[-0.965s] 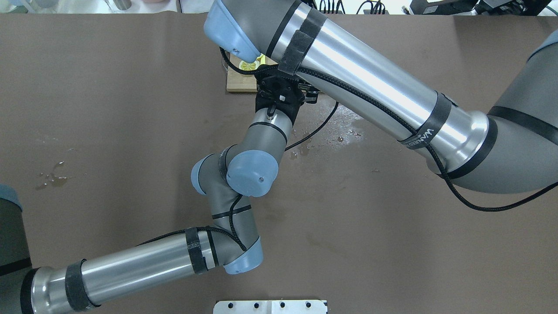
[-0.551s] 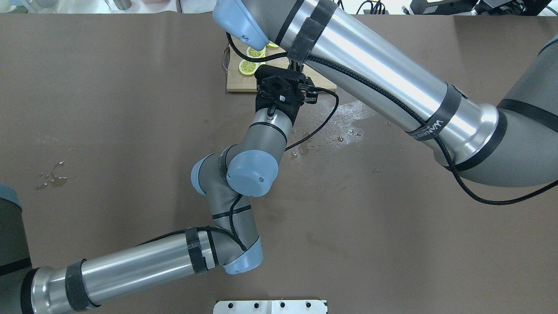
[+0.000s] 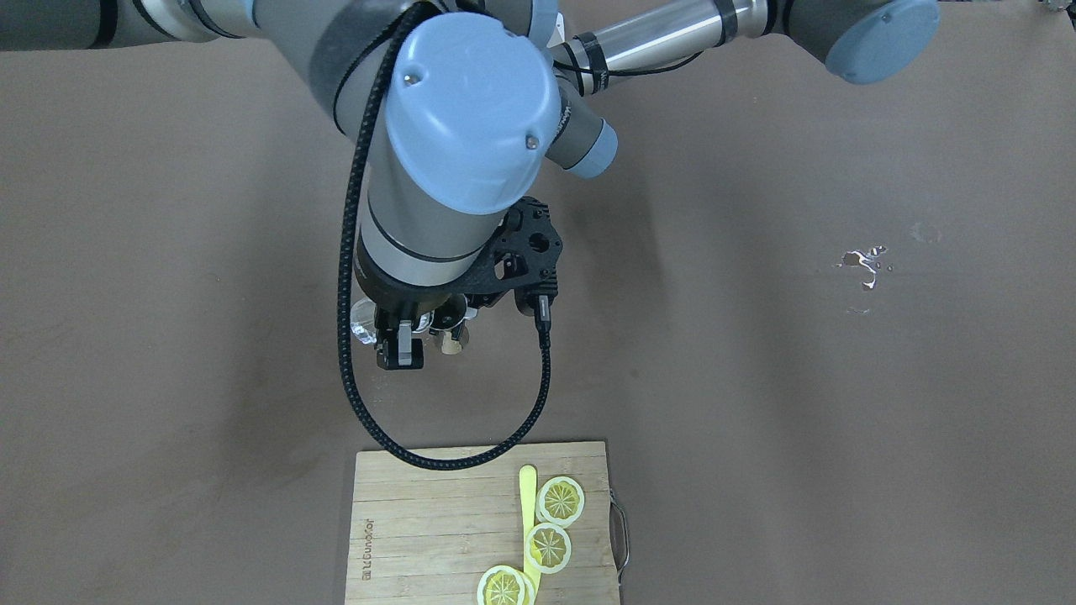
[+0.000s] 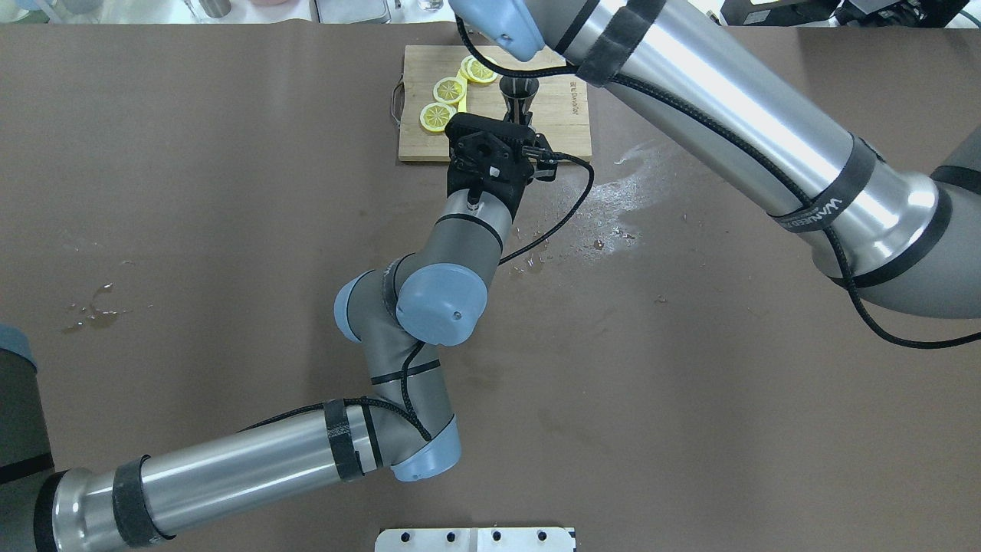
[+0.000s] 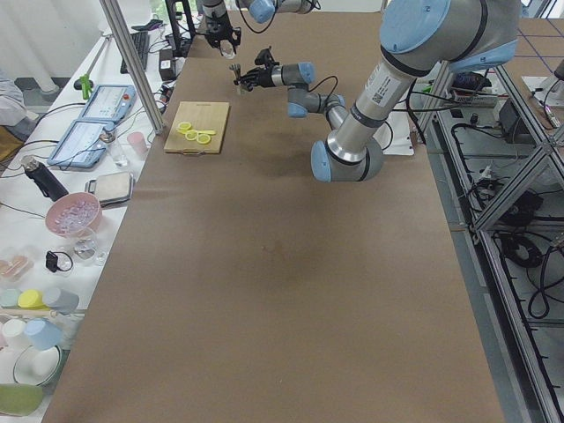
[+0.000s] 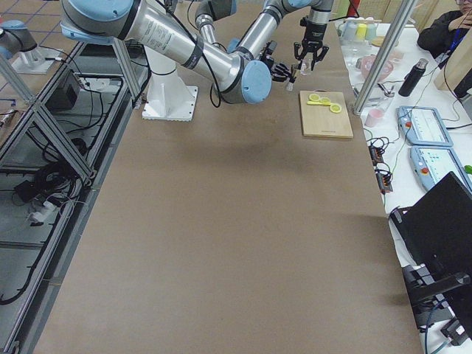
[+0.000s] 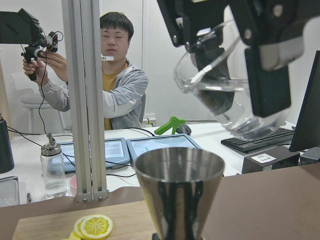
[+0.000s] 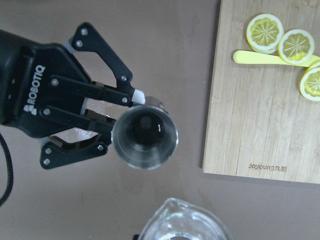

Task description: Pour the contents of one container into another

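Your left claw point(image 8: 122, 120) is clamped on the narrow waist of the metal jigger point(image 8: 145, 132). It holds the jigger upright, mouth up, just beside the edge of the cutting board point(image 8: 260, 125). Your right claw point(image 7: 232, 60) grips the glass cup point(image 7: 220, 100) between its two fingers. The cup is tipped and sits higher than the jigger, a little off to one side. In the right wrist view its rim is near the jigger's mouth but not over it.

That offset looks like the main risk. If you tip further before the lip is above the mouth, the stream will likely miss and land on the table point(image 4: 230, 192), which already shows wet patches point(image 4: 628, 192). The mouth is small, so a fast tilt could also overshoot or overfill it. A grip at the waist may let the jigger swivel if the cup bumps its rim.

The cup is clear, smooth glass and probably slick in the fingers. I cannot tell how much liquid it holds. The jigger is polished, mirror-like steel, two cones meeting at a thin neck. The board is pale wood with a straight grain and carries lemon slices point(image 8: 265, 30). The table cover is matte brown.
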`<state>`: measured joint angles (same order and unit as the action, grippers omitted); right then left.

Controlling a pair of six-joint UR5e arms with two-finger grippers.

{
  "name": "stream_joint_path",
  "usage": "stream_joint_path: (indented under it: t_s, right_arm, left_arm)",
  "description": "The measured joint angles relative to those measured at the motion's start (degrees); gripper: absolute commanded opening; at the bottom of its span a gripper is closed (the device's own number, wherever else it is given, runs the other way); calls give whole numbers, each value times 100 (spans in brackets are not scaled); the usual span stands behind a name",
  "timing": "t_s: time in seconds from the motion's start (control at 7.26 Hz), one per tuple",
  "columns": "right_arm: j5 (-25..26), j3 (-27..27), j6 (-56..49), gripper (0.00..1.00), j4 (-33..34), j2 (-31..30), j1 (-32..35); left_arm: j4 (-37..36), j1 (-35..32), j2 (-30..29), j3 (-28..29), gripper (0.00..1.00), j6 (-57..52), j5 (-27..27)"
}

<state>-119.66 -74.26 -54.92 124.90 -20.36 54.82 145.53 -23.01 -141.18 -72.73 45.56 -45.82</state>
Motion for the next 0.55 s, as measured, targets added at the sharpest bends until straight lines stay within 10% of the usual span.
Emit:
stream_joint_path:
  t_s: [0.55]
  right_arm:
    - [-732,-1269,29,0,-684,-1137,506]
  left_arm:
    - [121,-507,536,-63,0,-10,21]
